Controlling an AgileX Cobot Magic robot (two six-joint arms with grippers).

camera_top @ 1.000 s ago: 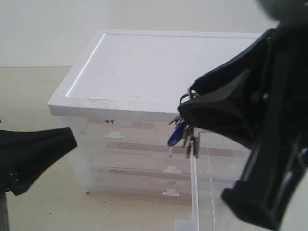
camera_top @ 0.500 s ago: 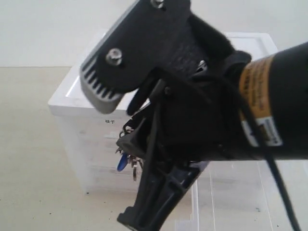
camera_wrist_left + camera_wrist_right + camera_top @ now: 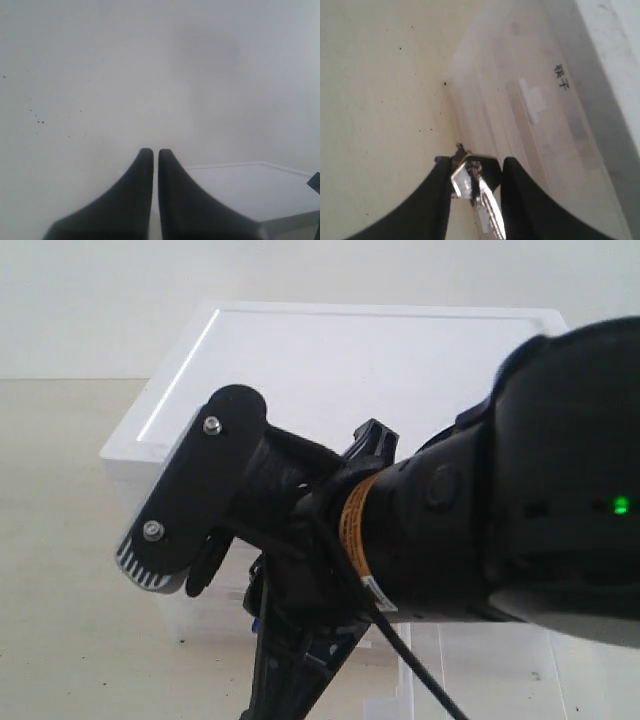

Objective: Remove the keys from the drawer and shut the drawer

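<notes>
In the right wrist view my right gripper (image 3: 476, 162) is shut on the keys (image 3: 470, 182). The silver blades hang between its black fingers, above the beige table and beside the cabinet front. In the exterior view the right arm (image 3: 480, 520) reaches across the cabinet and hides most of the keys. The drawer (image 3: 470, 680) stands pulled out at the lower right, its clear wall partly behind the arm. My left gripper (image 3: 155, 152) is shut and empty, held in front of a plain white surface. It is out of the exterior view.
The translucent drawer cabinet with a white top (image 3: 330, 360) stands on the beige table (image 3: 70, 570). Its front carries a half-width drawer with a bold black label (image 3: 561, 77). Bare table lies to the left of the cabinet (image 3: 385, 100).
My right arm has swung left across the exterior view with the keys and now covers most of the cabinet front. The left gripper is gone from that view's left edge.
</notes>
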